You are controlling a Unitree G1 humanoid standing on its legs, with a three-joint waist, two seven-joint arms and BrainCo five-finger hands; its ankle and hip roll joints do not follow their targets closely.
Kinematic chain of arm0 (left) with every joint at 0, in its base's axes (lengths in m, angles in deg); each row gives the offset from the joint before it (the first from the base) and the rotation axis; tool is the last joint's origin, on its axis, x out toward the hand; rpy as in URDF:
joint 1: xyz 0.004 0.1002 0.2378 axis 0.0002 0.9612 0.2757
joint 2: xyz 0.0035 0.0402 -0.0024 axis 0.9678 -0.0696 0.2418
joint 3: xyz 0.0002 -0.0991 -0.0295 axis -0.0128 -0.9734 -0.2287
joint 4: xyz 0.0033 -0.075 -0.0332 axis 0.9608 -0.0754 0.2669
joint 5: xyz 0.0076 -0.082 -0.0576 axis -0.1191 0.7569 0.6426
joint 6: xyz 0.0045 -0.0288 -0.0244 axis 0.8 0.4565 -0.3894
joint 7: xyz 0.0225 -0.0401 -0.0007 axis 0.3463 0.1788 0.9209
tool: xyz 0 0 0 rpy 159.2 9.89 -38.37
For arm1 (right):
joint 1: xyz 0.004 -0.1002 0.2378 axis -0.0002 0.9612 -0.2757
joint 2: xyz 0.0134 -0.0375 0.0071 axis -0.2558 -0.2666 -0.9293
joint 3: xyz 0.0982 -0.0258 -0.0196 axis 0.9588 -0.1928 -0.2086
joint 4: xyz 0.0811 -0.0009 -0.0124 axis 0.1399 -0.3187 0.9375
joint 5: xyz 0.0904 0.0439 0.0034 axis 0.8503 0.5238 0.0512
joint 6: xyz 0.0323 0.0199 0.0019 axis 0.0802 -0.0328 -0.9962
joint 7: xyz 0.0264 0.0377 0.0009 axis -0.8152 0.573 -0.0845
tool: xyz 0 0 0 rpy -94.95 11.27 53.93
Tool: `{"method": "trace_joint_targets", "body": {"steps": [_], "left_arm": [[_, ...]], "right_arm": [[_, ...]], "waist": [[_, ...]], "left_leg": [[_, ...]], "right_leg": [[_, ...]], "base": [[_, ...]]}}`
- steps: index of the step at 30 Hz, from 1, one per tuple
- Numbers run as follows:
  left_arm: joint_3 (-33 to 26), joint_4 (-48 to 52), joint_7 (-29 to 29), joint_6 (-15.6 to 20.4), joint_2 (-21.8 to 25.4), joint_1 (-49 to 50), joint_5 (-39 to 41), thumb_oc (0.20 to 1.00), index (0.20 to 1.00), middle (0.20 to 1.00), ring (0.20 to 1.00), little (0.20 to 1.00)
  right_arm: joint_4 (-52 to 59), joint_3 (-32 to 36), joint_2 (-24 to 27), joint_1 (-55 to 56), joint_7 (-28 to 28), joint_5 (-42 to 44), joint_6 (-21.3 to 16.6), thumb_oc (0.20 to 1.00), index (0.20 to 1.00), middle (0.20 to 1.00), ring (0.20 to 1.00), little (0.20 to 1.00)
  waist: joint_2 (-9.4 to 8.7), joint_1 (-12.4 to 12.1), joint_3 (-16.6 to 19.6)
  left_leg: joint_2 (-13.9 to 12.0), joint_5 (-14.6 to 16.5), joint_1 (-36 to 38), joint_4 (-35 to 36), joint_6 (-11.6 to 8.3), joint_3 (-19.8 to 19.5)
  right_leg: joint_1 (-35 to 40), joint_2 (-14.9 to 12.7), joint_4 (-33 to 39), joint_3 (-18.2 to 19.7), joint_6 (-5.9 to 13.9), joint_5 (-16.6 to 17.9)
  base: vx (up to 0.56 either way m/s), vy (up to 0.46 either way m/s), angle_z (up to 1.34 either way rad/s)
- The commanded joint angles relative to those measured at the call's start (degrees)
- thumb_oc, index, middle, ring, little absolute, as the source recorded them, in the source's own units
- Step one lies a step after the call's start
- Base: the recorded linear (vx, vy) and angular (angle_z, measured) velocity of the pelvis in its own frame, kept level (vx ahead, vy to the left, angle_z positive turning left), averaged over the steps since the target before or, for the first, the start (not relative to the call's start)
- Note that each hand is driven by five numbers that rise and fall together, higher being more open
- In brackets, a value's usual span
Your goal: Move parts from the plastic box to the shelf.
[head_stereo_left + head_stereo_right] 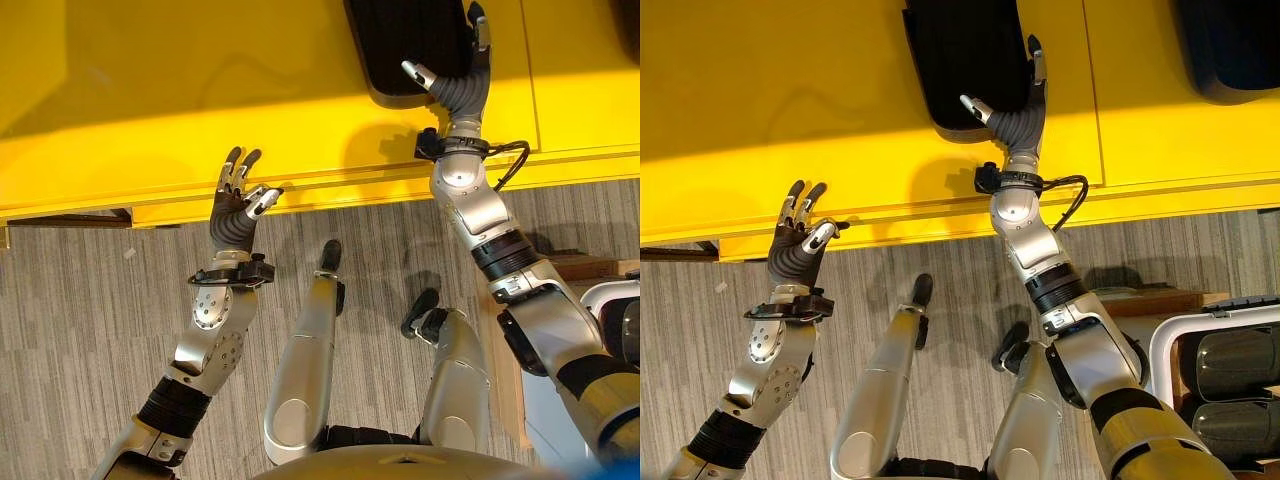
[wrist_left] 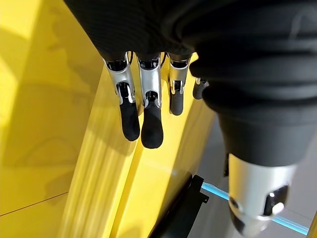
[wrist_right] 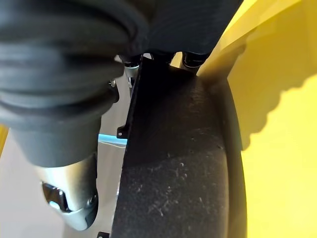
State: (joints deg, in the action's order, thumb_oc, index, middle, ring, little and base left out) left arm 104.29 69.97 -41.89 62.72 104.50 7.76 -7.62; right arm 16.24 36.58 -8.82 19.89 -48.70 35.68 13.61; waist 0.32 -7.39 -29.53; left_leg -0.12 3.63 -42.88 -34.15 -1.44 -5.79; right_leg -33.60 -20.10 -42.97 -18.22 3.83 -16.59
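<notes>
On my left side I see the left hand (image 1: pixel 237 205) raised at the front edge of the yellow shelf (image 1: pixel 150 110), fingers straight and spread, thumb out to three o'clock, holding nothing and not clearly touching the edge. Moving right, the right hand (image 1: pixel 1018 112) reaches up to twelve o'clock onto the shelf and lies against the black part (image 1: pixel 965 55), fingers straight along its right side and thumb out across its near edge. In the right wrist view the part's rough dark surface (image 3: pixel 183 163) sits against the hand.
</notes>
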Motion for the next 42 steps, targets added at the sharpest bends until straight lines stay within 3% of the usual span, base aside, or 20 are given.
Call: {"method": "trace_joint_targets", "body": {"steps": [1,42], "left_arm": [[3.2,0.6,-0.3,-0.5,-0.8,1.9,-0.7,1.000,1.000,1.000,1.000,1.000],[3.4,1.0,-1.2,-0.1,-0.9,2.0,-1.3,1.000,1.000,1.000,1.000,1.000]], "right_arm": [[0.6,-2.4,-3.7,3.0,2.7,2.9,-0.3,1.000,1.000,1.000,1.000,1.000],[0.2,-3.0,-4.8,3.8,2.2,2.2,-0.1,1.000,1.000,1.000,1.000,1.000]], "waist": [[0.47,-2.4,-0.3],[0.54,-2.6,-0.3]], "left_leg": [[-1.5,5.0,-1.0,-2.3,0.05,1.4],[-1.4,5.1,-1.5,-2.6,0.31,1.3]], "right_leg": [[3.2,1.5,0.1,1.7,0.69,-2.7],[2.4,1.3,-0.6,1.7,0.90,-2.6]], "base": [[0.00,0.000,0.00],[0.00,0.000,0.00]]}}
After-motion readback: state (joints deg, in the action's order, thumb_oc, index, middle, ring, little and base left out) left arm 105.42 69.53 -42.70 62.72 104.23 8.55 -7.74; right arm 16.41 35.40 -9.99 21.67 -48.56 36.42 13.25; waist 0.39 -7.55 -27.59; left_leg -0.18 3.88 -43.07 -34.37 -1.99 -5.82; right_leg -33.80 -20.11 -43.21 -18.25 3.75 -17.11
